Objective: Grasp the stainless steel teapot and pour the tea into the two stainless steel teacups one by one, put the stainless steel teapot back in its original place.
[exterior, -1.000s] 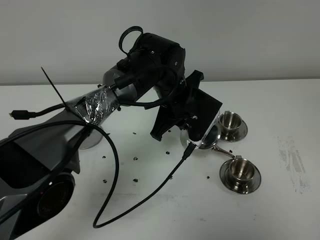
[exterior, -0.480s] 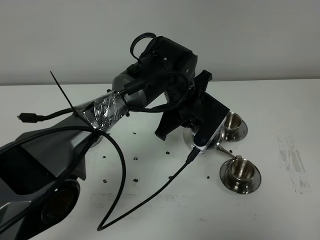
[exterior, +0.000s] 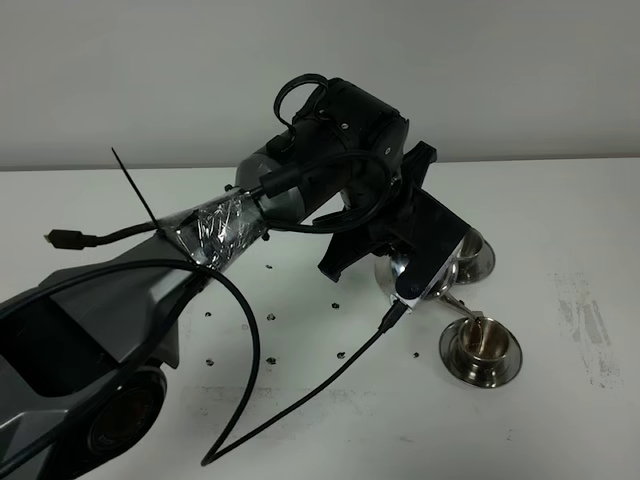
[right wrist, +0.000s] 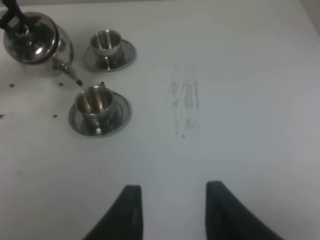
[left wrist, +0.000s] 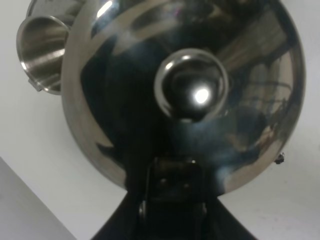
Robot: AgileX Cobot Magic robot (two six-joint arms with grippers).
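Observation:
The stainless steel teapot (exterior: pixel 428 268) is tilted, its thin spout (right wrist: pixel 70 71) over the near teacup (exterior: pixel 482 346). My left gripper (left wrist: pixel 172 197) is shut on the teapot's handle; the knobbed lid (left wrist: pixel 190 90) fills the left wrist view. The wrist housing hides most of the pot from above. A thin reddish-brown stream of tea (right wrist: pixel 87 99) runs into the near teacup (right wrist: pixel 97 106). The far teacup (right wrist: pixel 106 42) stands on its saucer beside the teapot (right wrist: pixel 32 42) and is partly hidden in the high view (exterior: pixel 478 252). My right gripper (right wrist: pixel 172 215) is open and empty, well away from the cups.
The left arm (exterior: pixel 230 220) and its looping black cable (exterior: pixel 300 395) span the table's left and middle. Small dark specks (exterior: pixel 272 318) dot the white table. A grey smudge (exterior: pixel 585 322) marks the surface right of the cups.
The left arm has carried the teapot to the right and tipped it further. Its spout has come over the near teacup, and tea now shows in that cup.

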